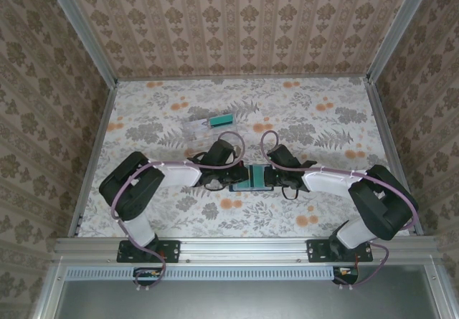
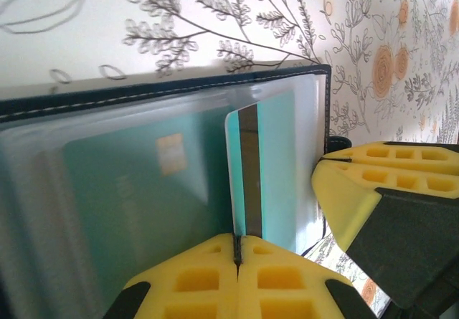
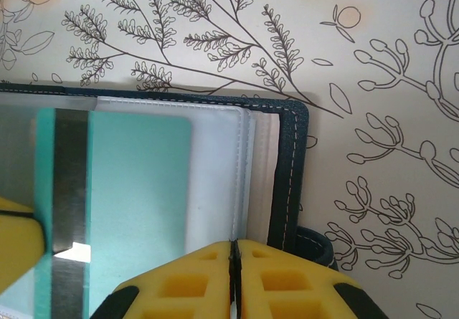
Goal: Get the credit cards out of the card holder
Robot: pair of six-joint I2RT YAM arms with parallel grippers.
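Left pincer and right pincer meet at the card holder mid-surface in the top view, jaws too small to read there. Left wrist: left pincer clenched on the striped credit card's near edge, second card hazy under a clear sleeve. I'd call it extraction; next needs a straight pull. Right wrist: right pincer clenched on the card holder's sleeve edge, apparently pinning it; pads hide the contact, card ends cut off.
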